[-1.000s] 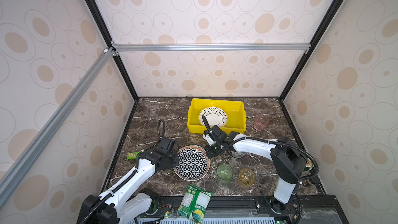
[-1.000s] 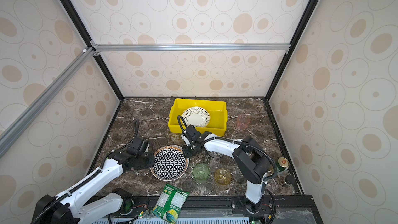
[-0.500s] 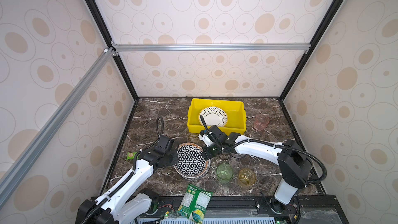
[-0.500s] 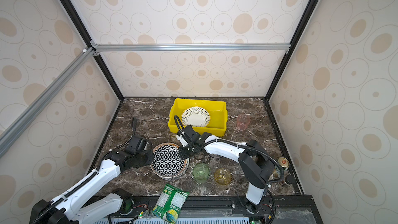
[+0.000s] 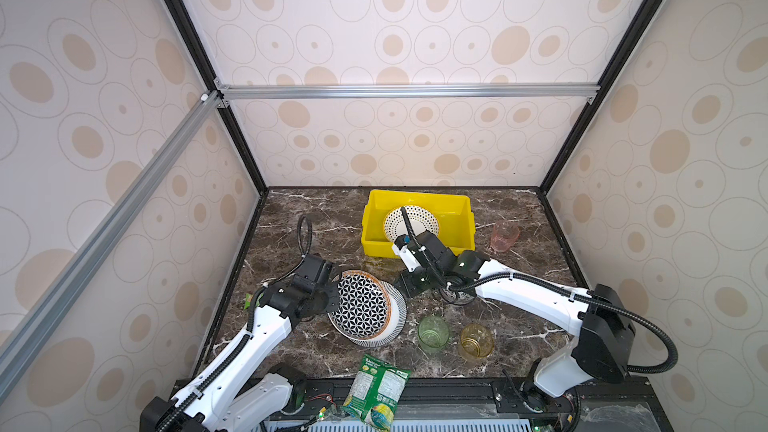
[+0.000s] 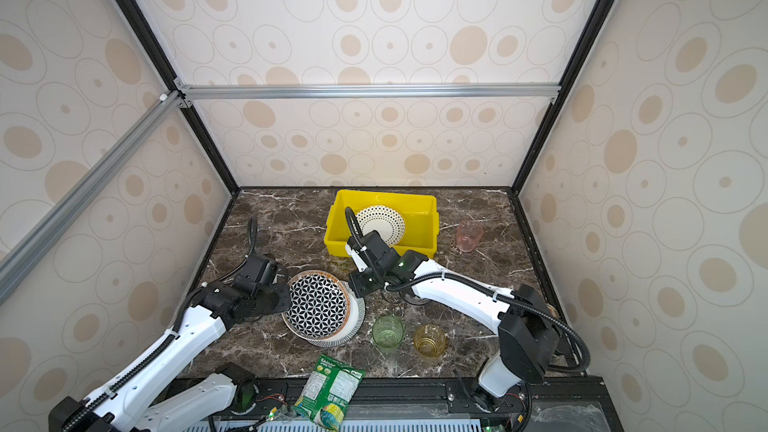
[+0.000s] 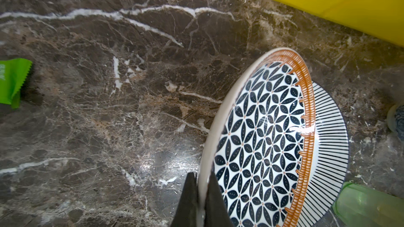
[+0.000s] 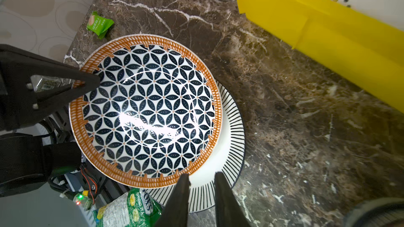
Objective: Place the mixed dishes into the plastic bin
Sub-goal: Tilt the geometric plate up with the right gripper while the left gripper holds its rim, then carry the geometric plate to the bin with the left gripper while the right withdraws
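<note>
Where legible, "SPRING TEA" on green packet [image 8: 122, 212].

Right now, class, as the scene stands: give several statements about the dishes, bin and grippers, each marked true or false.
1. The dotted plate lies inside the yellow bin. True.
2. The left gripper is open, clear of the geometric bowl. False: it is shut on the bowl's rim.
3. The pink tumbler stands in the bin. False: it stands on the table beside it.
4. The geometric bowl overlaps a striped plate. True.
</note>
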You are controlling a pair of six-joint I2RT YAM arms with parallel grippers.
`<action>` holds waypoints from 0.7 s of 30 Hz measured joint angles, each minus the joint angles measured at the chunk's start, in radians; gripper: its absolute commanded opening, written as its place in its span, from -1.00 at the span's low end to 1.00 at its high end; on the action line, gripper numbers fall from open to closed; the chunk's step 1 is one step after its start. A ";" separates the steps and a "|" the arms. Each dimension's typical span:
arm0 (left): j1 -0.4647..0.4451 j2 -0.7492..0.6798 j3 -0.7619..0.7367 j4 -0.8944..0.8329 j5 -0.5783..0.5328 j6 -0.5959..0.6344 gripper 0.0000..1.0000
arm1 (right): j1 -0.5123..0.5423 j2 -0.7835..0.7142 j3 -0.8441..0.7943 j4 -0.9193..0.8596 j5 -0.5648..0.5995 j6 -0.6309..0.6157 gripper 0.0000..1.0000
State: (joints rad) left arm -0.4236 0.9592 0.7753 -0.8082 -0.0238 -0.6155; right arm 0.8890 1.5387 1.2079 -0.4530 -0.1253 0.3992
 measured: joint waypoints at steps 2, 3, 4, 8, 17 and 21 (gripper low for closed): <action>0.000 0.001 0.032 -0.008 -0.002 0.010 -1.00 | 0.000 -0.028 0.000 -0.010 0.033 -0.004 -0.41; 0.000 0.002 0.051 -0.011 -0.004 0.015 -1.00 | 0.000 -0.045 0.000 -0.013 0.053 -0.004 -0.40; 0.000 0.005 0.068 -0.013 -0.005 0.020 -1.00 | 0.000 -0.062 -0.001 -0.016 0.072 -0.005 -0.39; 0.000 0.019 0.119 -0.018 -0.013 0.038 -1.00 | 0.000 -0.129 -0.002 -0.032 0.143 -0.013 -0.30; 0.000 0.116 0.264 -0.009 -0.022 0.081 -1.00 | -0.060 -0.260 -0.024 -0.066 0.238 -0.027 -0.20; 0.000 0.166 0.341 0.012 -0.019 0.102 -1.00 | -0.113 -0.307 -0.050 -0.089 0.247 -0.026 -0.18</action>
State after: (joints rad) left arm -0.4236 1.1252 1.1164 -0.7963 -0.0429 -0.5137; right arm 0.7765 1.2320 1.1584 -0.5423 0.1219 0.3733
